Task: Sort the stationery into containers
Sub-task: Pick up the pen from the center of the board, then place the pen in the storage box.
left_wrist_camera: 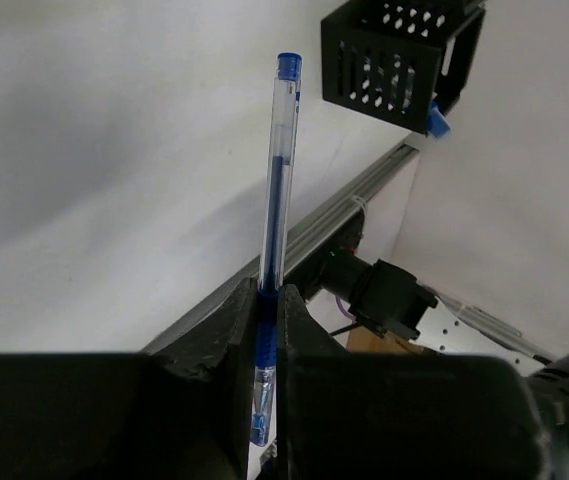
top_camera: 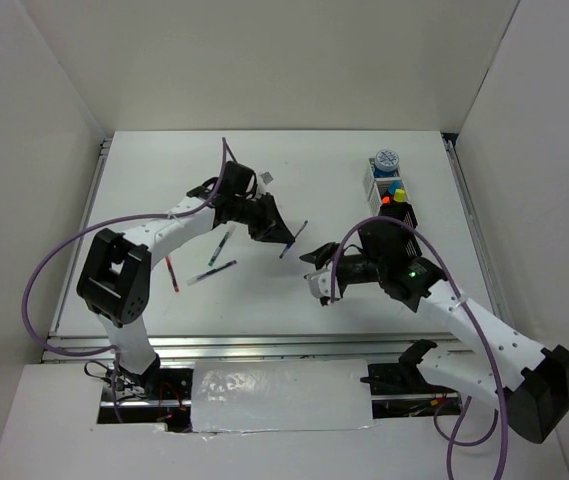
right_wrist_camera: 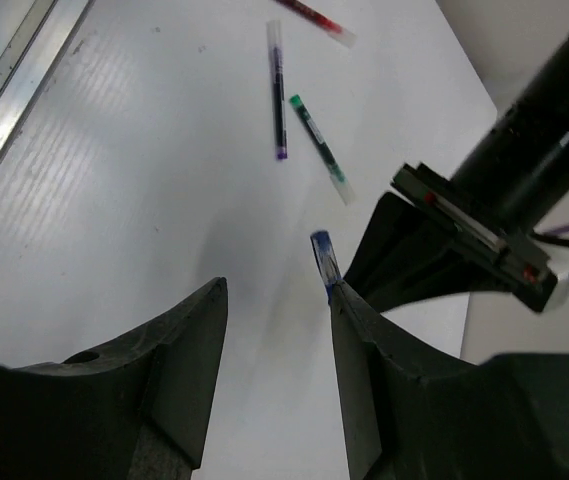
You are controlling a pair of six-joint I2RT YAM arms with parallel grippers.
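My left gripper (top_camera: 278, 234) is shut on a clear pen with a blue cap (top_camera: 294, 240) and holds it above the table; in the left wrist view the pen (left_wrist_camera: 280, 170) sticks up from between the shut jaws of the left gripper (left_wrist_camera: 269, 292). My right gripper (top_camera: 316, 271) is open and empty just right of the pen; in the right wrist view the pen's blue end (right_wrist_camera: 322, 262) shows beside the right finger of this gripper (right_wrist_camera: 276, 290). The bins stand in a row at the back right: a white one (top_camera: 372, 177) with a tape roll (top_camera: 386, 158) and a black one (top_camera: 405, 212).
Three loose pens lie on the table left of centre: a red one (top_camera: 171, 273) and two dark ones (top_camera: 224, 242) (top_camera: 211, 272); the right wrist view shows them as purple (right_wrist_camera: 278, 90), green (right_wrist_camera: 320, 148) and red (right_wrist_camera: 314, 18). Highlighters (top_camera: 395, 193) stand in the middle bin. A black mesh bin (left_wrist_camera: 394, 55) shows ahead in the left wrist view.
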